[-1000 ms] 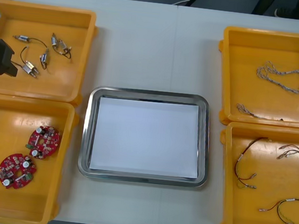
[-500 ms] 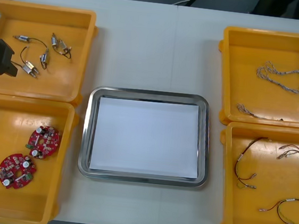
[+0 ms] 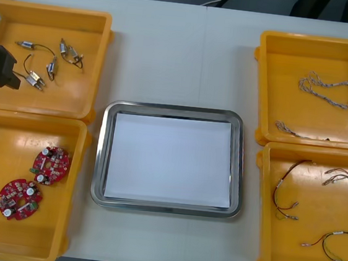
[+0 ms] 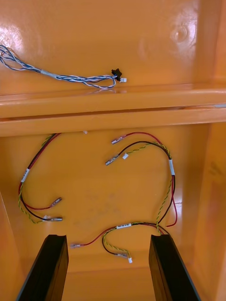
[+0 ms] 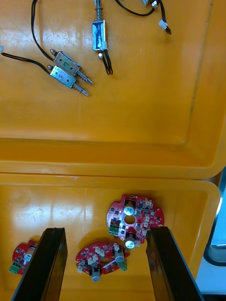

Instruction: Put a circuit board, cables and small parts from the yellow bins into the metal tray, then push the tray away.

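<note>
We log the metal tray (image 3: 175, 110), white inside, at centre of the counter (image 3: 182, 56). Left claw (image 5: 104, 230) wide over circuit boards (image 5: 135, 217) in the 8 o'clock yellow bin (image 3: 79, 158); right claw (image 4: 107, 236) wide over red-yellow cables (image 4: 172, 167), 4 o'clock bin (image 3: 262, 177)

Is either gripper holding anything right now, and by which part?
Nothing is held. Left gripper open above circuit boards; right gripper open above red and yellow cables.

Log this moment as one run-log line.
left gripper: open, over round red circuit boards | right gripper: open, over red and yellow cables | shiny metal tray: white inside, nothing loaded
</note>
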